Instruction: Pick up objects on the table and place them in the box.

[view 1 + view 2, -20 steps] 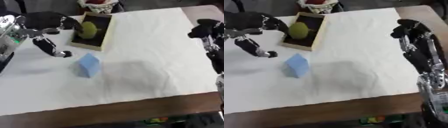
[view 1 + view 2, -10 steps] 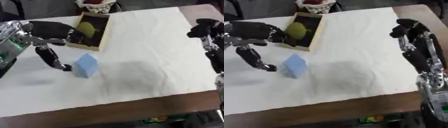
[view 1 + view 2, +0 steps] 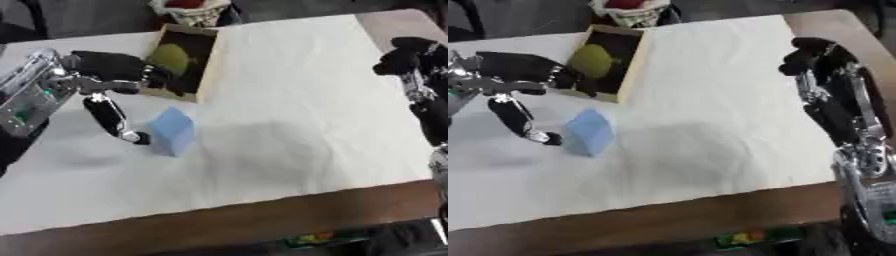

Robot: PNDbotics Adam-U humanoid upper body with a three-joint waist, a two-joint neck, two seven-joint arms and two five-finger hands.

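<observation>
The left hand spreads open, thumb beside the blue block. It should straddle the block squarely before closing, then lift toward the wooden box. The right hand hangs curled, empty.

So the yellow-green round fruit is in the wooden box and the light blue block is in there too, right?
Not quite: the yellow-green round fruit is in the wooden box, but the light blue block lies on the white cloth beside the left robot hand, per the left eye view.

The left hand covers the near left corner of the box. A red-and-white thing beyond the desk is cut by the top edge. Small coloured things under the desk edge are too blurred to identify.
</observation>
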